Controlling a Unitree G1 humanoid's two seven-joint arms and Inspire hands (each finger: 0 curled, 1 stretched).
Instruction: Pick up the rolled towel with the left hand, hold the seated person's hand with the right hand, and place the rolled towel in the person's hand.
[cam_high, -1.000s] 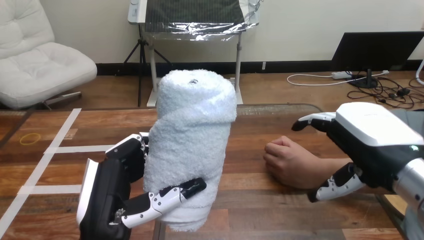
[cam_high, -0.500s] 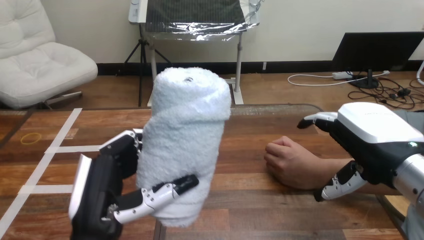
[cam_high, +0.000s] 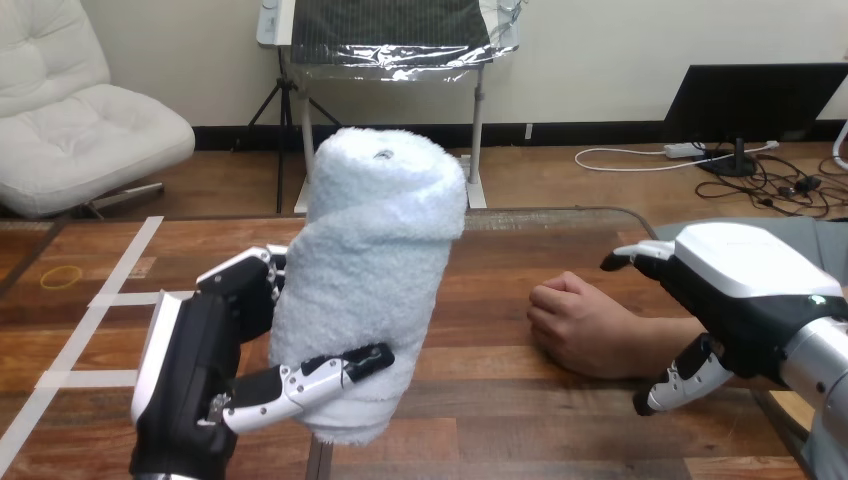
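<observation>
White rolled towel (cam_high: 375, 270) gripped by the left hand (cam_high: 195, 370)

Its fingers and thumb curl round the near-upright roll, held over the wooden table (cam_high: 520, 420). The right hand (cam_high: 745, 290) hangs over the person's wrist, fingers and thumb spread. The person's hand (cam_high: 580, 325) rests fisted on the table.

left robot hand (cam_high: 190, 370) has carried the rolled towel (cam_high: 370, 280) leftward — right robot hand (cam_high: 745, 290) eased back slightly
</observation>
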